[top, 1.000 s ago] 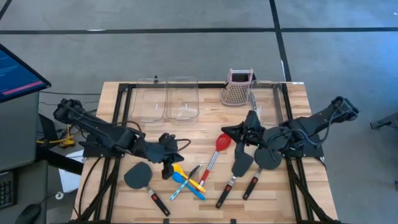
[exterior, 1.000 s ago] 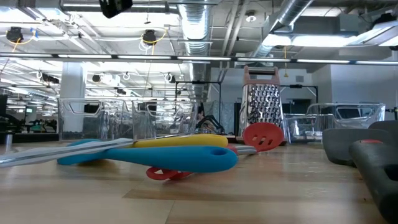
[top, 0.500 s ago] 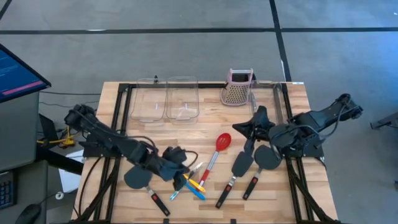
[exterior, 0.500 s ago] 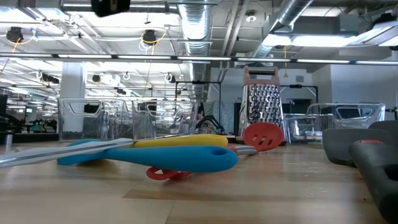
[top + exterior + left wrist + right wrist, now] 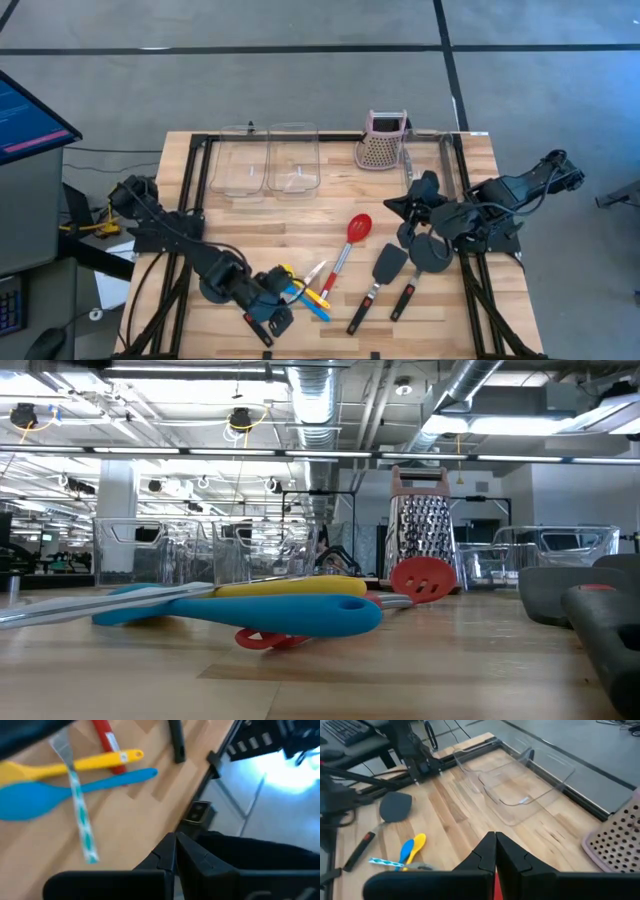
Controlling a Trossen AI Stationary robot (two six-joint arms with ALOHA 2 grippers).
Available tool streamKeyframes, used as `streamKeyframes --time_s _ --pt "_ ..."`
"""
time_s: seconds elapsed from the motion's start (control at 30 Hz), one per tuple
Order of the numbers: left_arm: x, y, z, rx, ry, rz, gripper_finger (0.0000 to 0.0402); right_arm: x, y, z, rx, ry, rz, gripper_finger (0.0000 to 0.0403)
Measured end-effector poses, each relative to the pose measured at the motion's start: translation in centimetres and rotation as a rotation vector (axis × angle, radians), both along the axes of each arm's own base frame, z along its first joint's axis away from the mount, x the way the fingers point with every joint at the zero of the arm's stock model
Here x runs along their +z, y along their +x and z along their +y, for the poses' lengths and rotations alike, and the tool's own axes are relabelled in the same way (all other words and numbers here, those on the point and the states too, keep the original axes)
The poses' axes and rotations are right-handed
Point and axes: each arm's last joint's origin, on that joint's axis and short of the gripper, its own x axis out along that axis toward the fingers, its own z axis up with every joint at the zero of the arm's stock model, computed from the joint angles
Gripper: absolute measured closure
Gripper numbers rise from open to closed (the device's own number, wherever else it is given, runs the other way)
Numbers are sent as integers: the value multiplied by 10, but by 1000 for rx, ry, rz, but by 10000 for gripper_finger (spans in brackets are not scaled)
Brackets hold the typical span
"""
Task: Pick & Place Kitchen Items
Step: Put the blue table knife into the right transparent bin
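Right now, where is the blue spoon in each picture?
High view: the blue spoon lies near the table's front edge, just right of the left gripper.
Low view: in front, long and low, left of centre.
Left wrist view: at the left.
Right wrist view: small, lower left.
Shared landmark: the yellow spoon touching it.

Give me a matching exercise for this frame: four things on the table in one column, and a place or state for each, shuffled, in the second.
Things:
1. red spoon
2. box grater
3. left claw
4. blue spoon

Places or states:
A. standing at the table's far edge
B. shut, low near the table's front edge
C. lying beside the yellow spoon, under the tongs
D. lying mid-table, bowl toward the far side

Pairs: 1-D, 2-A, 3-B, 4-C
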Motion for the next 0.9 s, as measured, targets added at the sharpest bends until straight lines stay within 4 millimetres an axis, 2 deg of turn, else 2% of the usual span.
streamKeyframes --time_s 0.13,0.3,0.4,0.5,0.63,0.9 --pt "10 12 -10 50 -11 -47 401 -1 -1 -1 16 -38 29 401" --pt "19 47 -10 124 -3 -100 401 -4 -4 -2 36 -89 88 401" --pt "19 67 -10 111 25 -118 401 -7 -6 -4 46 -123 136 401" --pt "19 79 -9 70 31 -113 401 -8 -7 -4 45 -129 145 401" --pt "16 75 -3 64 69 -38 401 -7 -5 -8 26 -128 142 401" --pt "12 47 10 143 98 248 401 -8 -4 -16 -11 -129 159 401"
